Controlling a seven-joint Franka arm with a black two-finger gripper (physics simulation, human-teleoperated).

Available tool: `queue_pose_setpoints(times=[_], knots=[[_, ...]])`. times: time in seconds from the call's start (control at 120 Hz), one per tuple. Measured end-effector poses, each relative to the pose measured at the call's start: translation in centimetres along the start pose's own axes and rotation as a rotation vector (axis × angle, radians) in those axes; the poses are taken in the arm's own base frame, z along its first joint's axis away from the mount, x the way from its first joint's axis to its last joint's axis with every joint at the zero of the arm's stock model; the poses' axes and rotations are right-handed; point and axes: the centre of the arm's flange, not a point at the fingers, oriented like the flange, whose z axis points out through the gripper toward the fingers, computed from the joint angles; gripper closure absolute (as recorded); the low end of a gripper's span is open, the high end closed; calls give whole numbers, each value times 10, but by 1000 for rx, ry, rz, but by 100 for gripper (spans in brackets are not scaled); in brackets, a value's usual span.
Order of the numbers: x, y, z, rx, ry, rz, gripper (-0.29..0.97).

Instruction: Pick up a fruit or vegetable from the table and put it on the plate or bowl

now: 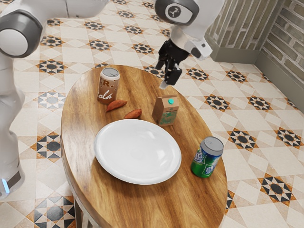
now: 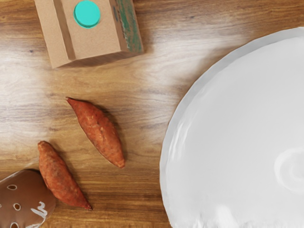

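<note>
White plate [image 1: 137, 151] bare; sweet potatoes [image 1: 133, 114] untouched on table [image 1: 80, 124]; hand [image 1: 169, 81] open, empty, aloft; pick and place pending.

White arm [image 1: 13, 118], grey joints [image 1: 14, 42], black fingers [image 1: 175, 75]

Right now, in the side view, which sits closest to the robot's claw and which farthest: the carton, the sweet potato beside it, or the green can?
1. The carton, almost beneath the gripper.
2. The sweet potato, on the carton's exterior-view left, by the plate.
3. The green can, past the plate, toward the exterior view's lower right.
</note>
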Motion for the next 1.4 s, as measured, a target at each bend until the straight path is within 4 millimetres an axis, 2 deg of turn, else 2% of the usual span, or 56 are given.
queue_pose_setpoints(times=[0.042, 0.15, 0.175, 0.225, 0.292, 0.425, 0.533, 0.642, 0.808, 0.967, 1.05, 1.117, 1.192, 1.275, 1.4], knots=[[-9, 14, 24, -24, -60, -2, 0], [-41, 35, 66, -76, -94, -27, 0], [-51, 26, 81, -94, -97, -57, 0], [-64, -6, 110, -142, -98, -157, 0], [-71, -31, 131, -207, -86, -271, 0], [-61, -33, 149, -294, -75, -411, 0], [-57, -32, 150, -328, -67, -503, 0], [-58, -43, 161, -344, -82, -606, 0], [-70, -49, 178, -350, -100, -716, 0], [-62, -47, 200, -232, -75, -731, 0], [-40, -46, 208, -182, -65, -726, 0], [-30, -54, 215, -168, -65, -743, 0], [-29, -64, 224, -161, -71, -763, 0], [-31, -65, 235, -161, -86, -771, 0], [-32, -77, 244, -159, -88, -797, 0]])
